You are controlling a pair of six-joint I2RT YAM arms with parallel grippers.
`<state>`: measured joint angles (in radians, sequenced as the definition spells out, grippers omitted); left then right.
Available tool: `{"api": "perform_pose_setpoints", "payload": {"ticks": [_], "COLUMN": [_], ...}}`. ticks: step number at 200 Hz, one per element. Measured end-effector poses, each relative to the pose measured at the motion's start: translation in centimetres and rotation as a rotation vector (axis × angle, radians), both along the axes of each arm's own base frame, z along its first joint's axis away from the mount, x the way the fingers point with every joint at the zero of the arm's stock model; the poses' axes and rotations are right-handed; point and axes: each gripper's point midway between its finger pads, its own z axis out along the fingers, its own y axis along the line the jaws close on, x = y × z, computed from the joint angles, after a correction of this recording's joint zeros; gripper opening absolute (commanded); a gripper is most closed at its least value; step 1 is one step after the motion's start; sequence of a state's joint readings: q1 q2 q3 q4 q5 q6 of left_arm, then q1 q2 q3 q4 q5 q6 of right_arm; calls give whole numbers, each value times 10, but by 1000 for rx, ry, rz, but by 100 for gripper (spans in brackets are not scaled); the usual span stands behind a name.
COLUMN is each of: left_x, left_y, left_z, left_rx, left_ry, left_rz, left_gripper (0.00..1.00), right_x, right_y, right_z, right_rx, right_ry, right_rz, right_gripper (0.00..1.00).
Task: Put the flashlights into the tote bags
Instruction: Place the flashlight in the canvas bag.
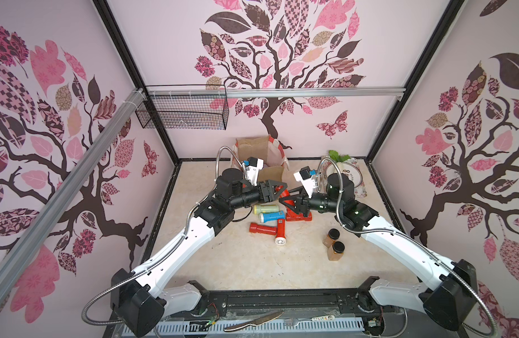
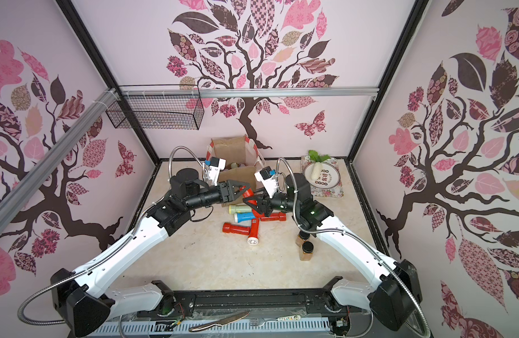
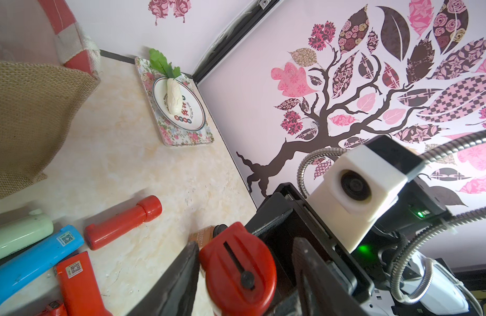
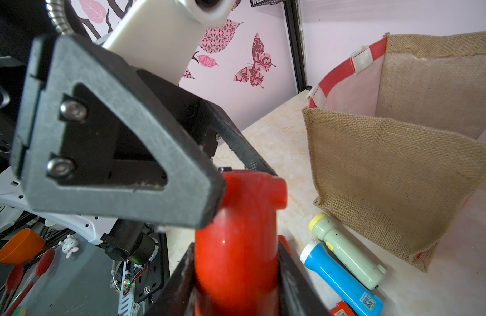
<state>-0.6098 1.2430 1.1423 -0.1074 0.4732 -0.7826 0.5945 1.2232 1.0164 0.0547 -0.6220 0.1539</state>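
Right wrist view gives us the right gripper (image 4: 236,281) clamped on the body of a red flashlight (image 4: 237,219), raised above the table (image 1: 223,263). We see the left gripper (image 1: 278,187) on the left of it, jaws partly apart around that flashlight's end. Whether they press on it we cannot tell. Just beyond both grippers stands the bag (image 1: 271,173), mouth up, at the far middle of the table. On the near side lie a green flashlight (image 1: 265,209), a blue flashlight (image 1: 271,217) and other red flashlights (image 1: 262,228).
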Motion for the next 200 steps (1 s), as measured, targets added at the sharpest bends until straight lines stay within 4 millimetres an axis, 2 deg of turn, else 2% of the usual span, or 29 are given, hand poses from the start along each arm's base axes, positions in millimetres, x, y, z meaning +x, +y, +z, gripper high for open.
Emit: {"api": "perform_pose_setpoints", "payload": {"ticks": [20, 81, 150, 160, 182, 191, 200], "left_x": [0, -3, 4, 4, 3, 3, 5], "left_y": [-3, -7, -2, -1, 2, 4, 7], "left_z": [-2, -14, -16, -16, -14, -14, -15], "left_rx": [0, 9, 19, 23, 31, 41, 51], "left_ry": [5, 26, 25, 21, 3, -9, -13], "left_rz": [-7, -15, 32, 35, 42, 44, 51], "left_gripper": [57, 46, 0, 0, 0, 0, 0], "right_x": [0, 0, 10, 10, 10, 10, 10], "right_y": [0, 4, 8, 8, 9, 9, 8], "right_z": [0, -1, -3, -3, 1, 2, 4], "right_rx": [1, 1, -19, -24, -35, -39, -43], "right_ry": [-2, -1, 1, 0, -5, -5, -6], "right_rz": [0, 2, -27, -27, -30, -34, -40], "right_gripper": [0, 0, 0, 16, 65, 78, 86]}}
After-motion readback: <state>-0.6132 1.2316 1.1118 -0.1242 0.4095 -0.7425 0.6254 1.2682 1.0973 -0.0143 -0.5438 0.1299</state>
